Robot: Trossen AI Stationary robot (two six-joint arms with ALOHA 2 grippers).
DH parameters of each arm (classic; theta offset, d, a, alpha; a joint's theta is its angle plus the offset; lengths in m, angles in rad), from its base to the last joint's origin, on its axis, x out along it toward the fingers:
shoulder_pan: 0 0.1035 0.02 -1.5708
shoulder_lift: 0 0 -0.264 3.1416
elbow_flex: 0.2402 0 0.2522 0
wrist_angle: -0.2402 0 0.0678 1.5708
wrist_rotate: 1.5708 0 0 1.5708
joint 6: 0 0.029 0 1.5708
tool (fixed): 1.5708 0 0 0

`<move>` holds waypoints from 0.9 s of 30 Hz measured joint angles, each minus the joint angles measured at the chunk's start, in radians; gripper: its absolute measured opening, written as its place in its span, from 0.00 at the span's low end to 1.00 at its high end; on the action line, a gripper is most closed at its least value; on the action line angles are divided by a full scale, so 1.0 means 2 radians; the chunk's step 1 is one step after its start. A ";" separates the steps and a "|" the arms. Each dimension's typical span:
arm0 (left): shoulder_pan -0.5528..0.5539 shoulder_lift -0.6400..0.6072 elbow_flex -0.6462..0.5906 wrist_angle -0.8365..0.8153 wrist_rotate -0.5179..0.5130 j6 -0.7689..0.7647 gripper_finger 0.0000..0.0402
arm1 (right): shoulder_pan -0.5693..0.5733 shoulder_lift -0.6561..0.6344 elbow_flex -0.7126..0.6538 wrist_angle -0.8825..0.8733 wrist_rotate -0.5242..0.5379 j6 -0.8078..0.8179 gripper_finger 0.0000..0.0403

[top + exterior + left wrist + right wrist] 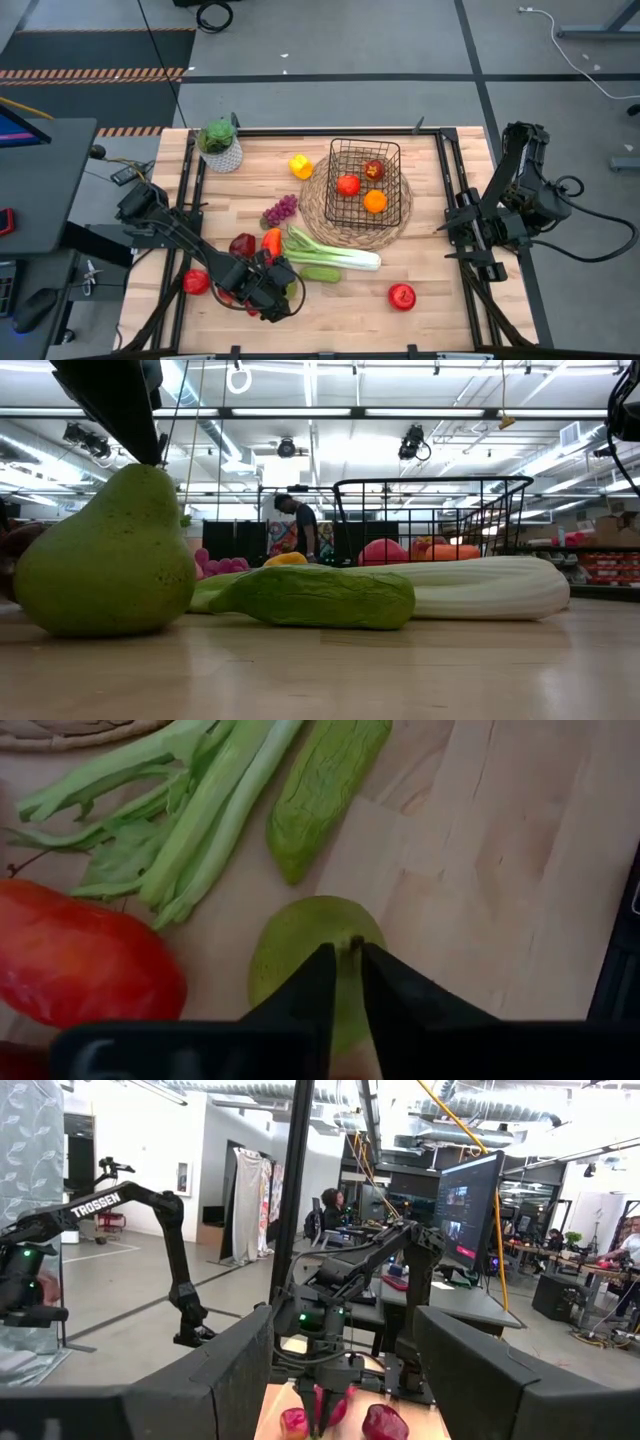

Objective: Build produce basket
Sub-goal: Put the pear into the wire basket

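Basket point(364, 182): black wire grid, standing on a round woven mat point(320, 205) toward the worktop's point(440, 290) back middle; it holds a red apple, a tomato-red fruit and an orange. Leek point(330, 250) and cucumber point(320, 273) lie just in front of the mat. Left gripper point(345, 955), near the front-left corner, has its fingers slightly open around the stem of a green pear point(105, 555). Right gripper point(478, 232) waits at the right edge, fingers spread.
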 joint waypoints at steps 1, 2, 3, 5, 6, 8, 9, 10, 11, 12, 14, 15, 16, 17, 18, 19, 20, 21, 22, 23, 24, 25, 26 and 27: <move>0.000 0.003 0.000 0.000 0.000 0.001 0.17 | 0.000 0.000 0.000 0.000 0.000 0.000 0.61; 0.000 0.006 0.000 0.001 -0.003 0.003 0.19 | 0.000 0.000 0.000 0.000 0.000 0.000 0.61; 0.000 0.009 0.001 0.003 -0.005 0.003 0.21 | 0.000 0.000 0.000 0.000 0.000 0.000 0.61; 0.001 0.016 0.002 0.005 -0.008 0.003 0.23 | 0.000 0.000 0.000 0.000 0.000 0.000 0.61; 0.001 0.019 0.002 0.008 -0.011 0.003 0.25 | 0.000 0.000 0.000 0.000 0.000 0.000 0.61; 0.001 0.022 0.003 0.008 -0.011 0.011 0.26 | 0.000 0.000 0.000 0.000 0.000 0.000 0.61; 0.001 0.022 0.003 0.009 -0.012 0.016 0.27 | 0.000 0.000 0.000 0.000 -0.001 0.000 0.61; 0.001 0.022 0.002 0.012 -0.013 0.019 0.27 | 0.000 0.000 0.000 0.001 -0.001 0.000 0.61; 0.001 0.023 0.002 0.016 -0.014 0.021 0.27 | 0.000 0.000 0.000 0.000 -0.001 0.000 0.61; 0.001 0.023 0.002 0.021 -0.015 0.022 0.27 | 0.000 0.000 0.000 0.001 -0.002 0.000 0.61; 0.001 0.023 0.001 0.026 -0.016 0.022 0.26 | 0.000 0.000 0.000 0.002 -0.002 0.000 0.61; 0.001 0.024 0.001 0.028 -0.017 0.022 0.25 | 0.000 0.000 0.000 0.001 -0.002 0.000 0.61; 0.001 0.024 0.001 0.029 -0.019 0.022 0.24 | 0.000 0.000 0.000 0.002 -0.002 0.000 0.61; 0.001 0.024 0.001 0.029 -0.022 0.022 0.24 | 0.000 0.000 0.000 0.002 -0.002 0.000 0.61; 0.001 0.024 0.001 0.030 -0.026 0.022 0.23 | 0.000 0.000 0.000 0.002 -0.003 0.000 0.61; 0.001 0.025 0.001 0.032 -0.030 0.022 0.22 | 0.000 0.000 0.000 0.002 -0.003 0.000 0.61; 0.001 0.025 0.000 0.033 -0.033 0.022 0.21 | 0.000 0.000 0.000 0.002 -0.003 0.000 0.61; 0.001 0.025 0.000 0.033 -0.034 0.022 0.21 | 0.000 0.000 0.000 0.002 -0.003 0.000 0.61; 0.001 0.025 0.000 0.032 -0.034 0.022 0.20 | 0.000 0.000 0.000 0.002 -0.003 0.000 0.61; 0.001 0.025 0.000 0.032 -0.034 0.022 0.20 | 0.000 0.000 0.000 0.002 -0.003 0.000 0.61; 0.001 0.025 0.000 0.032 -0.035 0.022 0.20 | 0.000 0.000 0.000 0.002 -0.003 0.000 0.61; 0.001 0.025 0.000 0.032 -0.035 0.027 0.20 | 0.000 0.000 0.000 0.002 -0.003 0.000 0.61; 0.001 0.025 0.000 0.033 -0.035 0.028 0.20 | 0.000 0.000 0.000 0.002 -0.003 0.000 0.61; 0.001 0.025 0.000 0.033 -0.036 0.029 0.20 | 0.000 0.000 0.000 0.002 -0.003 0.000 0.61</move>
